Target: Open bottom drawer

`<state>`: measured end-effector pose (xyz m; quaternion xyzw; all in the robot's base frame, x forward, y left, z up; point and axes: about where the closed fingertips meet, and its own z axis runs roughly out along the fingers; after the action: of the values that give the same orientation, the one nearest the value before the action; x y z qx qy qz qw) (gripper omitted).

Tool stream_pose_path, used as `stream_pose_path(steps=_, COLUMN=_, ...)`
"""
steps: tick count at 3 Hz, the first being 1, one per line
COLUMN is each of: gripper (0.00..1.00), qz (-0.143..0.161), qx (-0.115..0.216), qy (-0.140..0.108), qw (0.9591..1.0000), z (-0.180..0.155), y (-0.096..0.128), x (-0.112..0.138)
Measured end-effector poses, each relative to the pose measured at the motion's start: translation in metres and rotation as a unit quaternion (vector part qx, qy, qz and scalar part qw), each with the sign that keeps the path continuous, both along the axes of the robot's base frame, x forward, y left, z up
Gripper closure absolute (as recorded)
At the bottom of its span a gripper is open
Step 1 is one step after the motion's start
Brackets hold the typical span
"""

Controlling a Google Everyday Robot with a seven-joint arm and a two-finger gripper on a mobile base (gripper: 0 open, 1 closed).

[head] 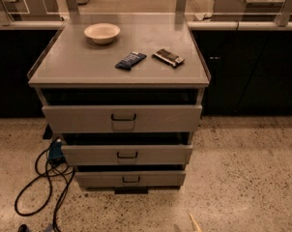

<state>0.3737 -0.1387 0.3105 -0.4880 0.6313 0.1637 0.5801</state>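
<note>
The grey cabinet [119, 66] has three drawers stacked in its front. The bottom drawer [155, 179] is the lowest and narrowest front, with a small dark wire handle [131, 179]; a dark gap shows above it. Above it are the middle drawer [155, 154] and the tall top drawer [78, 118]. Of my gripper [194, 222] only a thin pale tip shows at the bottom edge of the camera view, low and to the right of the bottom drawer, well apart from its handle.
On the cabinet top lie a pale bowl [102, 33], a blue packet [130, 60] and a dark packet [168, 57]. Black cables [44, 178] loop on the speckled floor at the cabinet's left. Dark counters stand behind on both sides.
</note>
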Motion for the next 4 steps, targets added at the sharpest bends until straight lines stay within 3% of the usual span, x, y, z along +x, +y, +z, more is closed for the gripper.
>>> stream_pose_path(steps=1, gripper=0.00, qz=0.013, qx=-0.052, qy=0.006, qw=0.9985, z=-0.005, y=0.008, x=-0.007)
stream_pose_path(steps=2, gripper=0.00, qz=0.041, qx=-0.129, qy=-0.012, qw=0.9907, z=-0.002, y=0.035, x=0.015)
stream_pose_path(steps=3, gripper=0.00, qz=-0.014, qx=-0.159, qy=-0.041, qw=0.9863, z=0.008, y=0.038, x=0.084)
stream_pose_path(steps=4, gripper=0.00, qz=-0.049, qx=-0.177, qy=-0.045, qw=0.9820, z=0.006, y=0.019, x=0.102)
